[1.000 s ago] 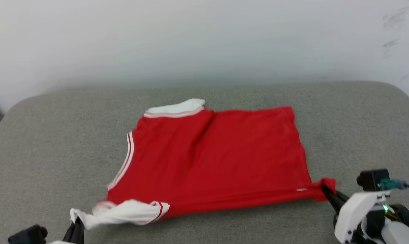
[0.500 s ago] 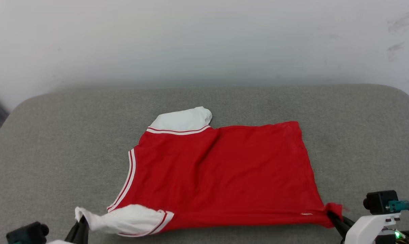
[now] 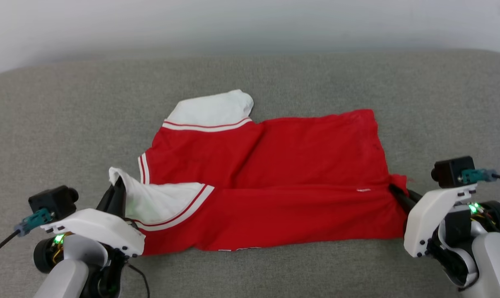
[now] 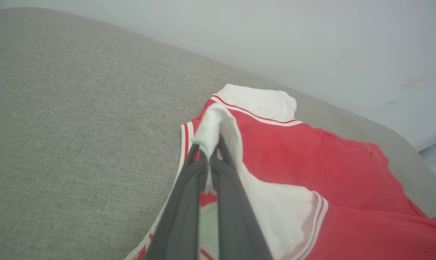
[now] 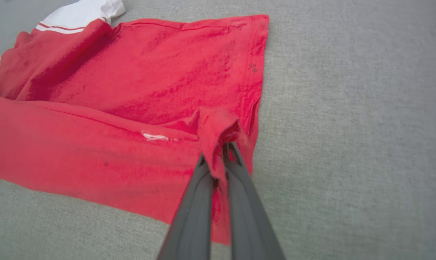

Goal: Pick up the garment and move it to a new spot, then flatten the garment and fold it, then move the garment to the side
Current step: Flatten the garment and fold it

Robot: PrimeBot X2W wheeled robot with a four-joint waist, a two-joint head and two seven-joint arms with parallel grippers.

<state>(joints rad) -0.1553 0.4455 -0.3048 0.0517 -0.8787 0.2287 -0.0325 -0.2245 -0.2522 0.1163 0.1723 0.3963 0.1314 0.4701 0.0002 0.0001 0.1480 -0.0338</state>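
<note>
Red jersey cloth covers the middle of a grey woven surface point(image 3: 68, 103). It is the garment point(image 3: 295, 165), a short-sleeved shirt lying with its neck end to the left and its hem to the right. No lettering shows on the side that faces up. A long crease runs left to right across the body, and the band of cloth nearer than it sits slightly raised.

Its far sleeve point(image 3: 212, 109), white with red-and-white stripe trim, lies flat on the surface at the far left of the garment. The near sleeve point(image 3: 163, 203), also white, is drawn up toward the left into a peak. The left jaws are closed on the tip of that sleeve, and in the left wrist view white cloth drapes over the ends of the dark fingers point(image 4: 182, 216).

At the near right, the right jaws are clamped on the hem corner point(image 3: 399, 182), which is bunched into a small red tuft above the fingers point(image 5: 192, 216). A small white label point(image 3: 363, 190) sits on the crease just left of that corner. A pale wall point(image 3: 233, 20) rises behind the surface's far edge.
</note>
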